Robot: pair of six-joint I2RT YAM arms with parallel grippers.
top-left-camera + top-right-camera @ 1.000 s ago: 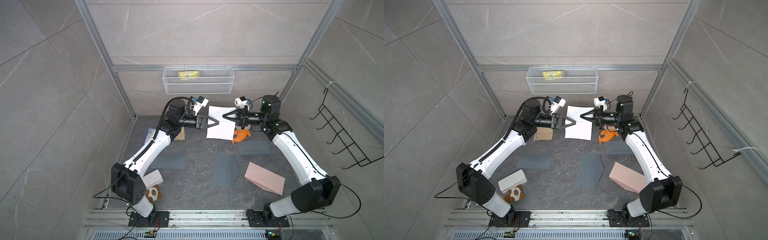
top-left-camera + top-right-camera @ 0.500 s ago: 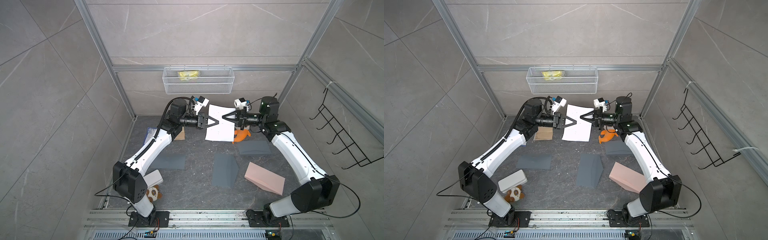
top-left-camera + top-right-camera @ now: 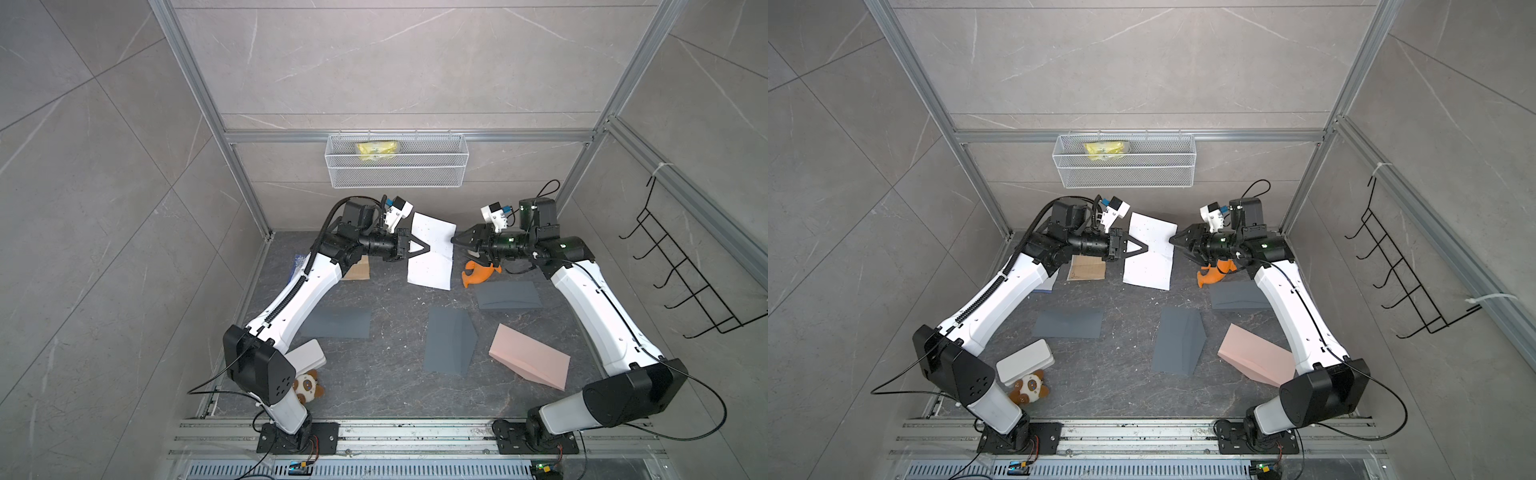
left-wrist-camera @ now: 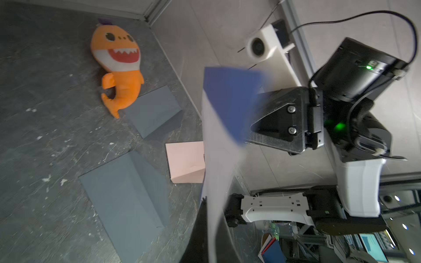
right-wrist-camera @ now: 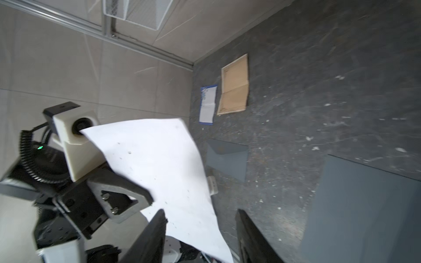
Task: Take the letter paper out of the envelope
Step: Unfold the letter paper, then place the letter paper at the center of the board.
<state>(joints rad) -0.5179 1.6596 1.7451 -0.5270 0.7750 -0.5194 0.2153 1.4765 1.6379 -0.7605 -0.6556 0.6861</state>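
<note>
Overhead, we see a dark, scuffed, stone-look floor [image 3: 395, 374] boxed in by pale, veined wall tiles [image 3: 374, 62]. At twelve o'clock hangs the thin, creased white sheet [image 3: 430, 270], its nine o'clock edge pinched by the left gripper [image 3: 428, 248]. At three o'clock the right gripper [image 3: 457, 243] has its jaws spread.

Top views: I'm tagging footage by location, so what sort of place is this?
Likely a robot test cell: aluminium frame, tiled walls, left arm and right arm bolted to a rail, scattered grey envelopes.
</note>
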